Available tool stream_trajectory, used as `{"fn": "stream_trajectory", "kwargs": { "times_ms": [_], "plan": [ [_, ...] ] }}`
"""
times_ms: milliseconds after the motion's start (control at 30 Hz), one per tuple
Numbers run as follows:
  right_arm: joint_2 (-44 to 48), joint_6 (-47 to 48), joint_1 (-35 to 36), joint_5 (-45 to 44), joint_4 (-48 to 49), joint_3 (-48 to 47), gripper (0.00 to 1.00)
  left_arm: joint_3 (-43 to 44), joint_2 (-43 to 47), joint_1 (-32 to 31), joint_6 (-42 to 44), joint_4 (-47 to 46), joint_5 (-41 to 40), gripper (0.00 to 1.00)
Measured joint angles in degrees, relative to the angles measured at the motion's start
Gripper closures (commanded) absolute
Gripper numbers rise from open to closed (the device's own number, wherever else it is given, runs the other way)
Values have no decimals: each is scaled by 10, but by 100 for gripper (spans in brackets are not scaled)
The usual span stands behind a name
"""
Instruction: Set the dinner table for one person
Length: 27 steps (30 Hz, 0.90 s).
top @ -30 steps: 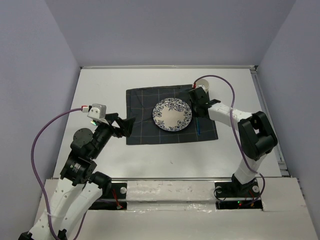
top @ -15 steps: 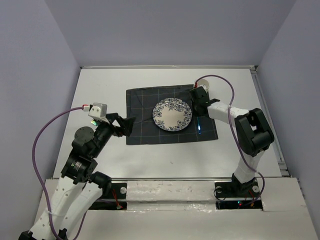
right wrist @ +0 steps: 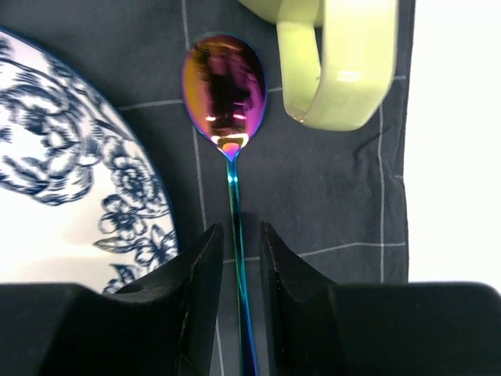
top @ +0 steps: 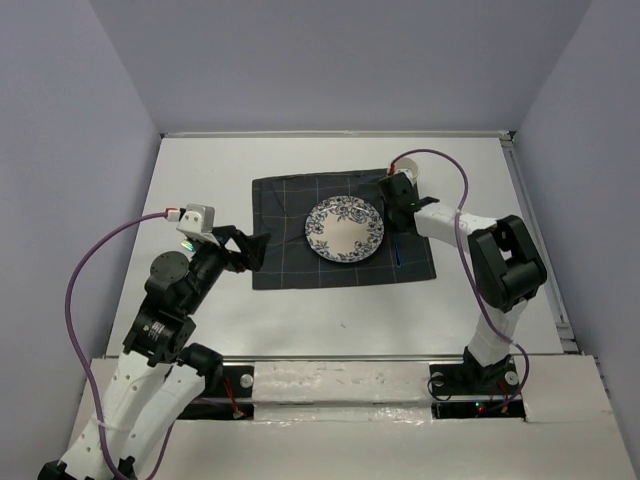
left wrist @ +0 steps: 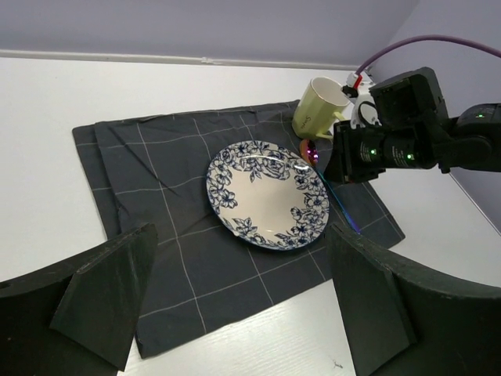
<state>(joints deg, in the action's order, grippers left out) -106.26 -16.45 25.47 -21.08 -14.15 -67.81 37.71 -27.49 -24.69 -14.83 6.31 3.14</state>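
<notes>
A blue-flowered white plate (top: 344,229) lies on a dark grid-lined cloth (top: 280,235) on the white dinner table (top: 200,170). An iridescent spoon (right wrist: 225,86) lies flat on the cloth just right of the plate, its bowl next to a pale green mug (right wrist: 344,63) at the cloth's far right corner. My right gripper (right wrist: 239,243) is low over the spoon. Its fingers straddle the thin handle with a small gap on each side. My left gripper (left wrist: 243,258) is wide open and empty above the cloth's near left edge.
The cloth's left edge (left wrist: 90,168) is folded over in a double layer. The mug (top: 405,165) stands close behind my right wrist. A raised rail (top: 530,220) runs along the table's right side, and walls close in the back and sides.
My right gripper has shifted slightly toward the mug along the spoon. The spoon stays flat on the cloth. The left arm has hardly moved.
</notes>
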Motion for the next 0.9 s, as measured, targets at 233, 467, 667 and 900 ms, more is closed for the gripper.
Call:
{"fn": "stream_trajectory", "kwargs": {
  "times_ms": [233,467,667,900],
  "plan": [
    [80,0,2,34,-3,2,69,0,-3,7,0,0,-1,1],
    [206,-2,62,93,8,30,70,0,0,34,-1,0,-9,1],
    [231,-20,138,140,33,65,70,0,-17,53,-28,8,-52,1],
    [302,-37,175,173,45,140,70,-13,-15,53,-114,35,-125,1]
  ]
}}
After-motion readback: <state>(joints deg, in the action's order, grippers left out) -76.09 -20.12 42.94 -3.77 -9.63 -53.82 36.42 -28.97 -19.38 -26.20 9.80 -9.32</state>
